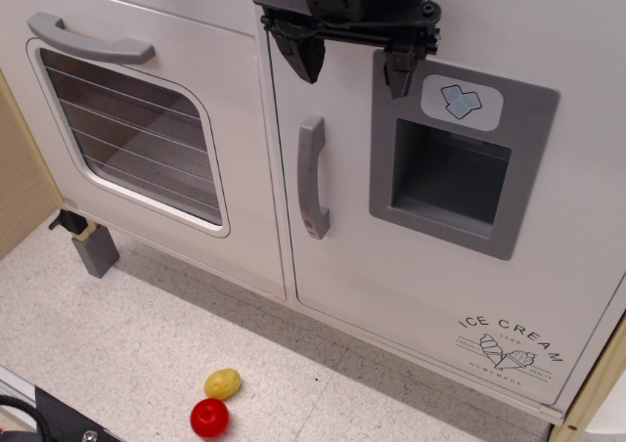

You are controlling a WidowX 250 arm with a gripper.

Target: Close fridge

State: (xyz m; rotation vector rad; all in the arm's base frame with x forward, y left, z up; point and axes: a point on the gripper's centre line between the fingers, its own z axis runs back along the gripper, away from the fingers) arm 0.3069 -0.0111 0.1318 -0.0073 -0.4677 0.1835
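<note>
I am holding the gripper (348,63) against the upper part of the fridge (430,295) door with its fingers spread wide and gripping nothing, since a flat push on the panel is all a swinging door needs. The fridge is sitting on the right of the scene beside the oven (137,129), and its door is looking flush with the oven front, so I am judging it shut or very nearly so. I am keeping clear of the handle (311,176) and the dispenser (453,178).
</note>
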